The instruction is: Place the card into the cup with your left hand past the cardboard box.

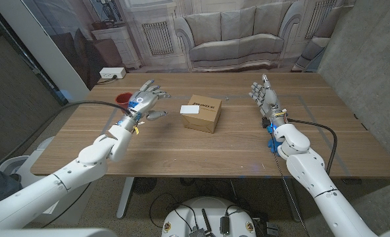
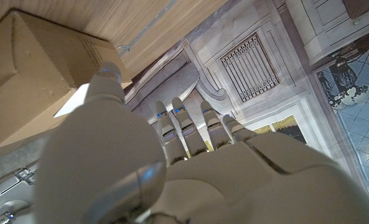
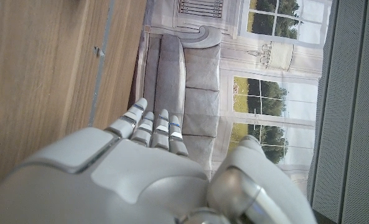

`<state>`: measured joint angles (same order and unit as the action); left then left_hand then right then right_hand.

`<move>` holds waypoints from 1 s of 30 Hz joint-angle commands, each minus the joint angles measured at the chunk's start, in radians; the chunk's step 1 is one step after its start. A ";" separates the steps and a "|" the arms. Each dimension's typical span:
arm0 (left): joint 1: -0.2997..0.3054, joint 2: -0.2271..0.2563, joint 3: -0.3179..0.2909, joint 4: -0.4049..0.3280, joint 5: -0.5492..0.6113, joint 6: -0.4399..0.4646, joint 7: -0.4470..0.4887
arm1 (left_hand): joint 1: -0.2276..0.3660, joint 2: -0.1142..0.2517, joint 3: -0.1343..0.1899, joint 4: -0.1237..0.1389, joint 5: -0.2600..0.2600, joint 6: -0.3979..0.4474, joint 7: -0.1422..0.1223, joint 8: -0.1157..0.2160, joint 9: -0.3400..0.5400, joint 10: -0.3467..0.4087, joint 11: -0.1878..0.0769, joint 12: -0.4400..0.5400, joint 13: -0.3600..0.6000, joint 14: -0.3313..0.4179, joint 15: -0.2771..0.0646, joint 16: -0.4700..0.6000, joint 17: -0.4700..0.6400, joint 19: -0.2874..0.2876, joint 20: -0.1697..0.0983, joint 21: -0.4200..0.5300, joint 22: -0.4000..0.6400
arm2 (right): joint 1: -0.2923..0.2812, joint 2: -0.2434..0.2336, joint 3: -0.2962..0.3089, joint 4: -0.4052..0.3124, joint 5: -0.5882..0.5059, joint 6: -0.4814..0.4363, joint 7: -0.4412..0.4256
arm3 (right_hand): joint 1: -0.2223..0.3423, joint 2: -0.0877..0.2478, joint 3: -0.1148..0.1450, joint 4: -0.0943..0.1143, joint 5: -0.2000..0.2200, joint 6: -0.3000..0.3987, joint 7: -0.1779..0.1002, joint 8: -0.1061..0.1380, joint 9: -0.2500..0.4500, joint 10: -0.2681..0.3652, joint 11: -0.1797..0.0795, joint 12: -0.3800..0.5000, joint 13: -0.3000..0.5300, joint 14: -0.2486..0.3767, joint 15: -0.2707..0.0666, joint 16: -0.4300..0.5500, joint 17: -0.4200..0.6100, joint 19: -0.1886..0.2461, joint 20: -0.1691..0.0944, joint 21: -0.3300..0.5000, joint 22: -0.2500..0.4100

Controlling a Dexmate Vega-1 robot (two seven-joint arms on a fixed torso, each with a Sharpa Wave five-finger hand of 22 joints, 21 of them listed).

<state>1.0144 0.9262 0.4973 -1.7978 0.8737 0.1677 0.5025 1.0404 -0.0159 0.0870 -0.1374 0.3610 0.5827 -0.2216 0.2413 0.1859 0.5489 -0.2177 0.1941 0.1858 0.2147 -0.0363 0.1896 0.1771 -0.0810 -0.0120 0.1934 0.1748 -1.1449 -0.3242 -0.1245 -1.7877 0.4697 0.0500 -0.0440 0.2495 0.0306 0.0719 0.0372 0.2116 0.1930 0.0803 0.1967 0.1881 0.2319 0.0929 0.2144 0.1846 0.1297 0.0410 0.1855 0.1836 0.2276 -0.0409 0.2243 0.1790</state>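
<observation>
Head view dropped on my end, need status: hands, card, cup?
Left hand open, beside red cup. Right hand open. White card on brown cardboard box.

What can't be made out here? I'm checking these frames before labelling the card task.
- Red cup: head view, mostly hidden behind the left hand; its inside cannot be seen.
- White card on the cardboard box: head view, too small to read; in the left wrist view the hand covers most of it.
- Box print: too small to read.
- Right hand: its palm side is turned away.
</observation>
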 commanded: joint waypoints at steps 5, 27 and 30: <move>-0.047 -0.020 0.045 0.068 0.036 -0.083 0.026 | 0.009 0.008 -0.001 0.004 -0.007 -0.004 0.000 -0.005 0.002 -0.007 -0.002 -0.005 0.004 0.006 -0.157 0.001 0.003 0.005 0.007 0.007 0.001 | -0.015 -0.003 -0.005 -0.028 -0.006 -0.001 -0.018 | 0.000 0.004 -0.002 -0.001 -0.005 0.012 -0.002 0.003 0.004 0.007 -0.001 0.006 0.003 0.008 0.001 0.005 0.004 0.005 -0.007 -0.001 0.006; -0.106 -0.060 0.092 0.160 0.079 -0.162 0.122 | 0.017 0.023 -0.003 0.012 -0.016 0.023 0.001 0.003 0.008 0.008 -0.002 0.000 0.006 0.027 -0.158 0.008 0.004 0.025 0.012 0.011 0.002 | -0.037 -0.015 -0.001 -0.049 -0.005 -0.004 -0.027 | 0.000 0.005 -0.005 -0.003 -0.005 0.012 -0.003 0.003 0.004 0.008 -0.002 0.005 0.003 0.009 0.001 0.005 0.004 0.006 -0.006 -0.004 0.006; -0.118 -0.068 0.101 0.174 0.084 -0.165 0.123 | 0.018 0.027 -0.002 0.014 -0.017 0.028 0.001 0.004 0.009 0.011 -0.002 0.001 0.006 0.030 -0.158 0.008 0.005 0.027 0.013 0.011 0.002 | -0.041 -0.014 0.002 -0.049 0.000 -0.004 -0.028 | 0.000 0.005 -0.005 -0.003 -0.005 0.012 -0.002 0.003 0.004 0.009 -0.001 0.005 0.003 0.009 0.001 0.005 0.004 0.006 -0.006 -0.004 0.006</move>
<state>0.9331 0.8825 0.5710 -1.6737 0.9366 0.0338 0.5895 1.0575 0.0013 0.0836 -0.1258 0.3475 0.5982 -0.2174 0.2342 0.1913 0.5491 -0.2177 0.1943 0.1885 0.2336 -0.0392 0.1896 0.1794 -0.0576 0.0035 0.2011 0.1746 -1.1711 -0.3342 -0.1309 -1.8277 0.4623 0.0503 -0.0679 0.2495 0.0306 0.0691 0.0344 0.2049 0.1931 0.0803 0.1967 0.1881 0.2318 0.0928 0.2144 0.1846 0.1296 0.0411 0.1855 0.1837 0.2275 -0.0408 0.2243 0.1841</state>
